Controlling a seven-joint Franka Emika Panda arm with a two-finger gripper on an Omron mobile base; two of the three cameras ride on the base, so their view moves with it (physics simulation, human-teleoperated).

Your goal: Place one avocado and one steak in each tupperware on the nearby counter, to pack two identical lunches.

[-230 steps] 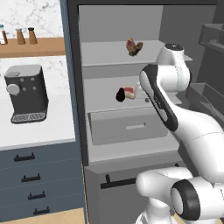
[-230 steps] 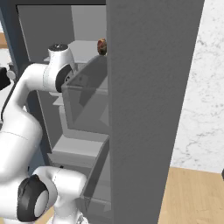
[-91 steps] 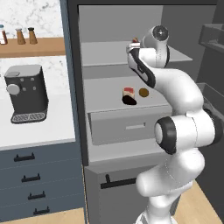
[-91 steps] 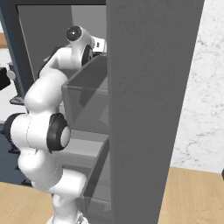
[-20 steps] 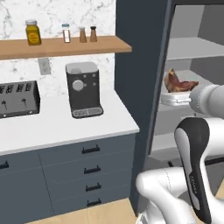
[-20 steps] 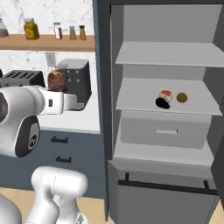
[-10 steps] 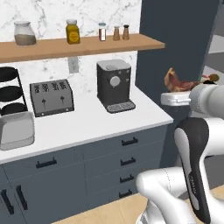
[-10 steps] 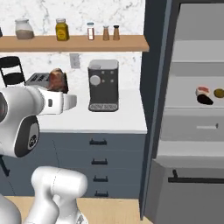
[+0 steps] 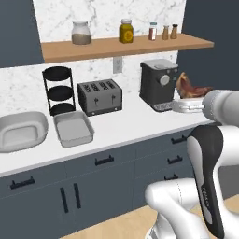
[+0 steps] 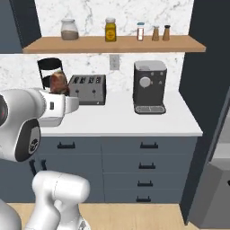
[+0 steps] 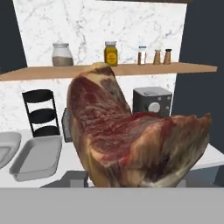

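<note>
Red, marbled raw steak with a fat rim [image 11: 131, 135], carried in the two-finger gripper [image 9: 189, 103] out in front of the arm, above the front edge of the long white countertop over blue-grey drawers [image 9: 116, 130]; seen at 3 o'clock in the left base view and at 9 o'clock in the right base view [image 10: 58, 81]. Claw closed around the meat, fingertips hidden beneath it. Whole scene shifted since half a second ago: base swung further left, open grey cupboard gone from the left view, more counter brought in. Grey rectangular tupperware [image 9: 72, 127] and rounded grey tupperware [image 9: 21, 130] now at 9 o'clock, both apparently unfilled. Behind them, black three-tier stand [image 9: 59, 89], silver toaster [image 9: 99, 95], black coffee machine [image 9: 159, 84]. Judged: transport step nearly over, first steak placement next; avocados not yet packed.
</note>
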